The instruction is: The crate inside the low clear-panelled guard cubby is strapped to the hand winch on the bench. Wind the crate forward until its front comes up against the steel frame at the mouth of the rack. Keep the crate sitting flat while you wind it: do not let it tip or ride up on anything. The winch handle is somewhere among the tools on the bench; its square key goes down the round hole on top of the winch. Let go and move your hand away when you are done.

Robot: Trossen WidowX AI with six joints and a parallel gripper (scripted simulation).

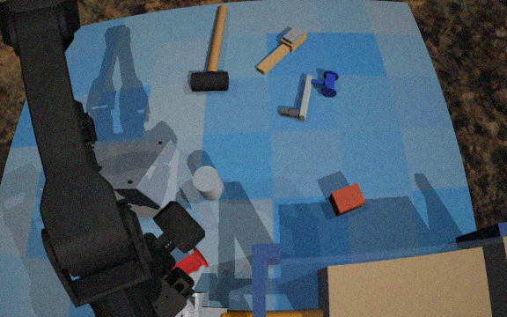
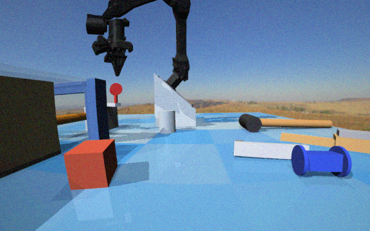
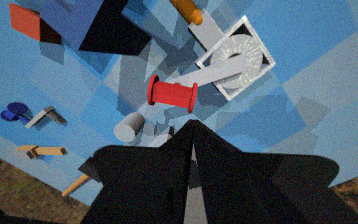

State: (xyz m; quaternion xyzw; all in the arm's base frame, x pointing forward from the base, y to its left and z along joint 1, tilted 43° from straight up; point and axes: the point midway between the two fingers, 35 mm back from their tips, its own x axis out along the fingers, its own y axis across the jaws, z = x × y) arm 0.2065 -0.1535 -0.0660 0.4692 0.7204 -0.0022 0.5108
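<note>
My gripper (image 2: 117,74) (image 3: 193,123) is shut and empty, above the red grip; in the top view the arm hides its fingertips. A crank handle with a pale arm (image 3: 205,73) and horizontal red grip (image 1: 190,262) (image 2: 115,89) (image 3: 172,93) sits on top of the winch (image 2: 112,118) (image 3: 254,52). The red grip stands apart from my fingertips. An orange strap (image 1: 275,313) (image 2: 70,118) (image 3: 186,10) runs from the winch towards the crate. The tan crate (image 1: 405,282) (image 2: 16,128) stands flat in the cubby, its front set back from the blue frame (image 1: 259,282) (image 2: 96,109).
A grey cylinder (image 1: 207,181) (image 2: 167,121) (image 3: 128,127) stands near the sloped grey block (image 2: 172,107). An orange-red block (image 1: 348,199) (image 2: 87,167) lies before the cubby. A mallet (image 1: 209,81), a wooden tool (image 1: 275,57) and a blue-knobbed crank (image 1: 306,97) lie farther off.
</note>
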